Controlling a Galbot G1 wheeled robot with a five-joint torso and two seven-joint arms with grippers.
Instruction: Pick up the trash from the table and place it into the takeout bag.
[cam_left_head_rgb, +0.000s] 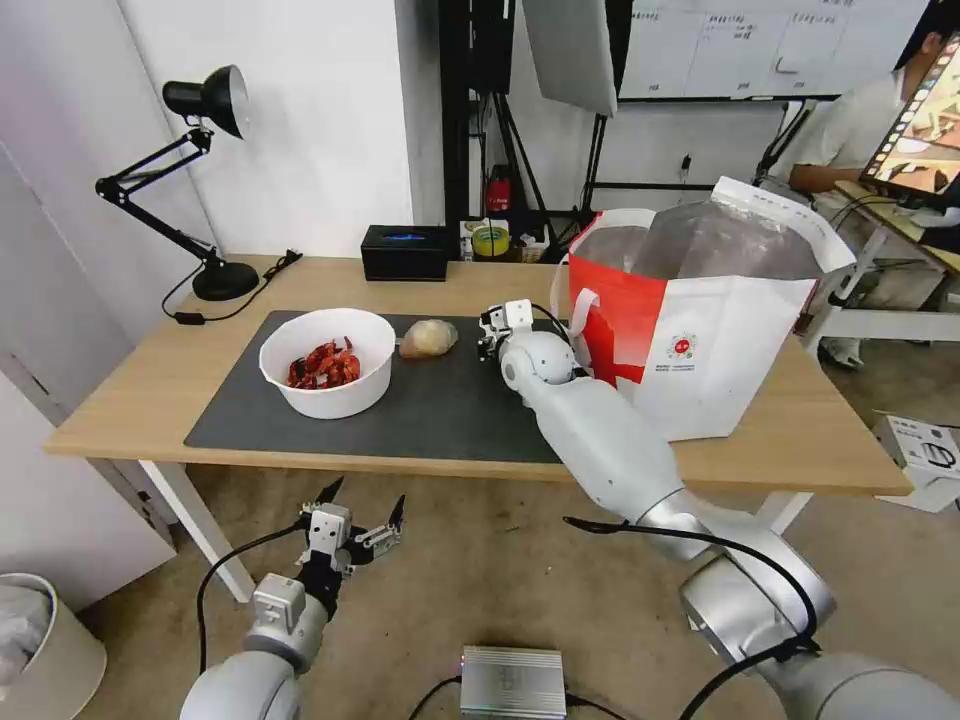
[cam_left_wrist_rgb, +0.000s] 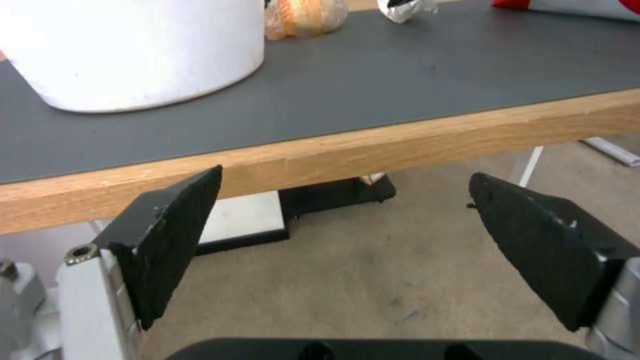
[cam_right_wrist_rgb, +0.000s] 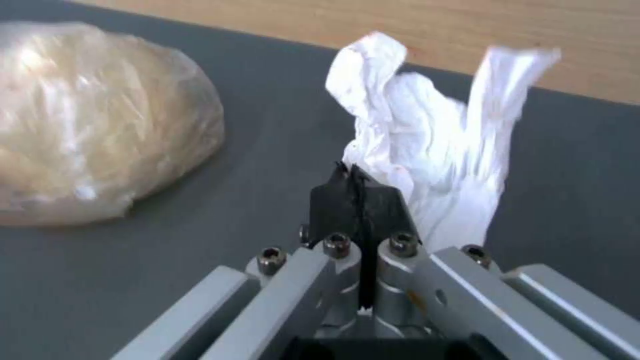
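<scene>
Tissue, crumpled and white, is sitting pinched in my right gripper, whose black pads are pressing together on a fold at its lower edge while the loose ends are sticking up beyond the fingertips. In the head view I am seeing that right gripper hanging low over the dark grey mat, near the mat's far edge, with the arm reaching in across the table from my right.

What I am weighing is direction: the takeout bag is standing just beside the gripper on its right, open mouth up and foil lining showing, its rim sitting higher than the gripper. So I am judging that the tissue has to go up first and then sideways to the right to clear that rim. The right arm is plainly the nearer one to the bag.

On the other side of the gripper, the beige wrapped lump is lying on the mat, close by but apart from the tissue, and farther left the white bowl of red shells is waiting.

My left gripper is idling below the table's near edge, fingers spread wide with nothing between them, well apart from everything on the mat.
</scene>
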